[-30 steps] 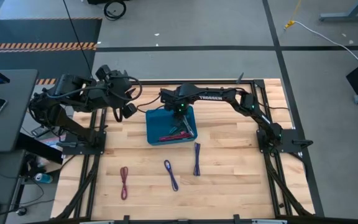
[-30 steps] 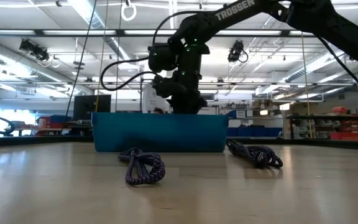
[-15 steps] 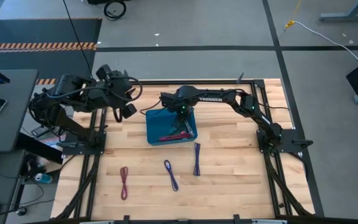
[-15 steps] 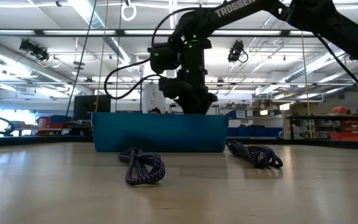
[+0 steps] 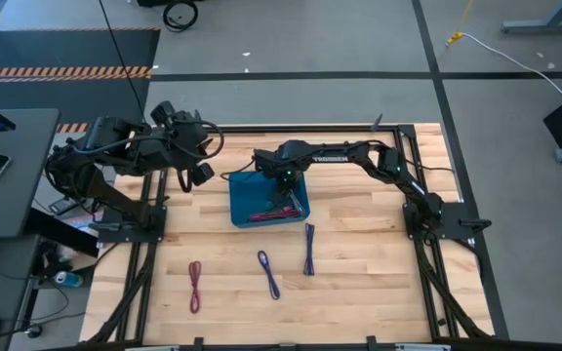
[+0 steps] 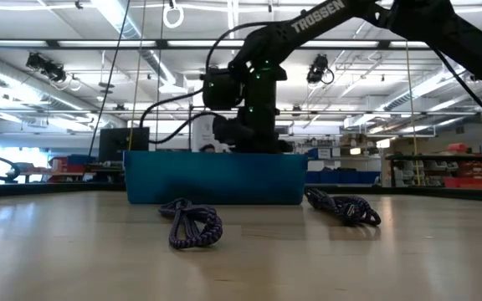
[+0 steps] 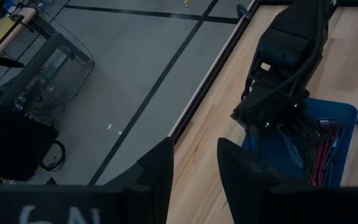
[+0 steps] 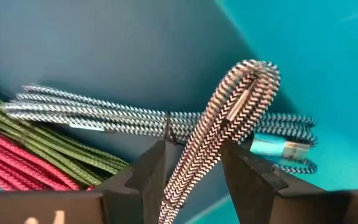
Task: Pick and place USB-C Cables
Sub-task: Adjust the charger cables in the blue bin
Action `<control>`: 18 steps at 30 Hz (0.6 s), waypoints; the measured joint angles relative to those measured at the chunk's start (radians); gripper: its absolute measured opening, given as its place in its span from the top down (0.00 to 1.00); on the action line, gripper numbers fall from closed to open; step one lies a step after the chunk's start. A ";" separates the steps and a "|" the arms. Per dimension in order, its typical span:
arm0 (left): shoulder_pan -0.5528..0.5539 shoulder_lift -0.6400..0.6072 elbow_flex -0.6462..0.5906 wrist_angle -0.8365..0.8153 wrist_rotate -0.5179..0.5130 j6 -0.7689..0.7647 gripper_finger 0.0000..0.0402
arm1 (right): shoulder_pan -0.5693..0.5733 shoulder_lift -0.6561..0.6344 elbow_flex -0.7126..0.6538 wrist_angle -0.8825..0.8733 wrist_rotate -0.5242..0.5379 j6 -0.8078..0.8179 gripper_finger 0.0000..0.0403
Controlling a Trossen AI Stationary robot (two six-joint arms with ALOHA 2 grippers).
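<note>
Right gripper sits inside the blue bin at the bench's rear centre, fingers part open around a black-and-white USB-C cable. Left gripper waits above the rear-left edge, fingers narrowly apart.

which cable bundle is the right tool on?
The black-and-white braided bundle inside the blue bin, between the right tool fingers; the green and pink ones lie untouched beside it.

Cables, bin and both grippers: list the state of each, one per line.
Black-and-white cable: not gripped, lying at an angle.
Teal cable: lying in the bin.
Blue bin: upright, holding several cables.
Three table cables: lying loose.
Right gripper: part open around cable, inside bin.
Left gripper: open, idle.
</note>
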 joint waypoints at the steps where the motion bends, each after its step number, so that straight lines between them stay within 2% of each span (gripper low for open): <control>1: 0.000 0.000 0.000 0.000 0.000 0.000 0.68 | 0.000 0.001 -0.004 -0.003 -0.003 -0.002 0.60; 7: 0.000 0.000 0.000 0.000 0.000 0.000 0.68 | 0.000 0.003 -0.005 -0.003 -0.005 -0.013 0.64; 10: 0.000 0.000 0.000 0.000 0.000 -0.005 0.68 | 0.000 0.004 -0.001 -0.010 -0.019 -0.030 0.76; 13: 0.000 0.000 0.000 0.000 0.000 -0.007 0.68 | 0.001 0.007 0.027 -0.026 -0.048 -0.046 0.93; 18: 0.000 0.000 0.000 0.000 0.000 -0.027 0.68 | 0.012 0.008 0.129 -0.089 -0.048 -0.111 0.97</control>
